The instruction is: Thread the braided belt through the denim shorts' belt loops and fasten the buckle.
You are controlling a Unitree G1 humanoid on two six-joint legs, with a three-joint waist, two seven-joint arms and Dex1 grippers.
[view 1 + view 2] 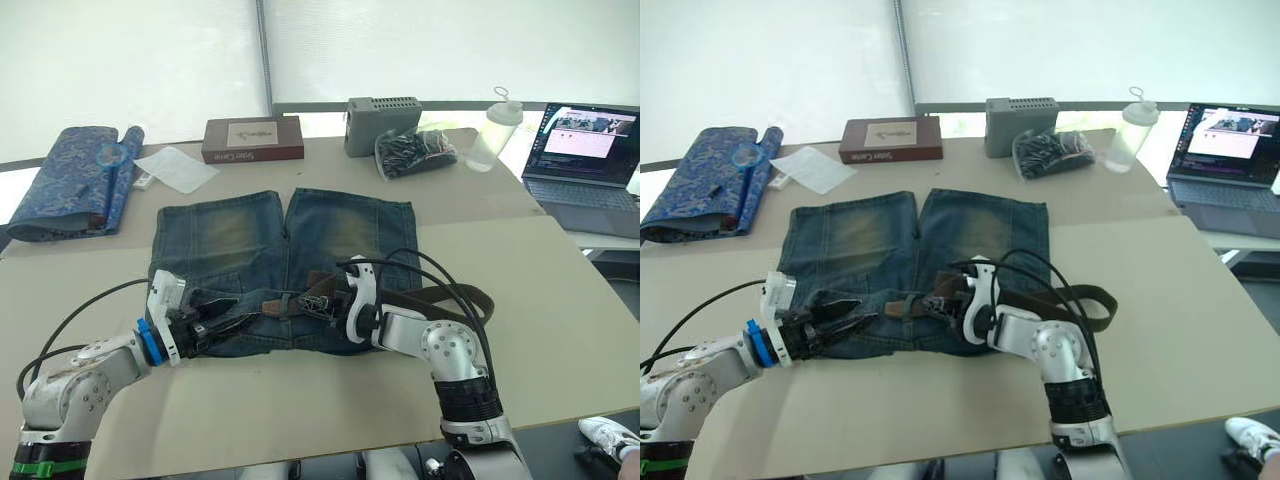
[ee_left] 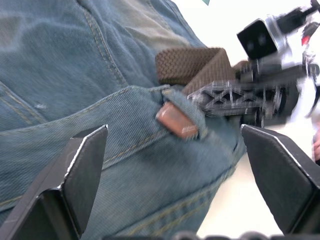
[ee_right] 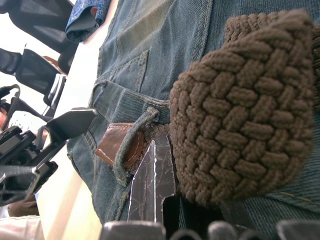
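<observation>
The denim shorts (image 1: pixel 240 240) lie flat on the beige table, waistband nearest me. The braided belt (image 1: pixel 440 295) runs in from the right along the waistband and bunches up thickly (image 3: pixel 240 110) beside my right gripper (image 1: pixel 318 295), which is shut on it. The belt's brown leather tip (image 2: pixel 175 121) pokes out through a belt loop (image 3: pixel 134 142) near the middle of the waistband. Just left of that tip, over the waistband, my left gripper (image 1: pixel 215 318) is wide open and holds nothing. The buckle is hidden.
A blue patterned rolled cloth (image 1: pixel 75 180) lies at the back left beside a white sheet (image 1: pixel 175 168). Along the back stand a brown box (image 1: pixel 252 140), a grey box (image 1: pixel 383 122), a black bag (image 1: pixel 415 152) and a bottle (image 1: pixel 495 130). A laptop (image 1: pixel 585 160) is at the right.
</observation>
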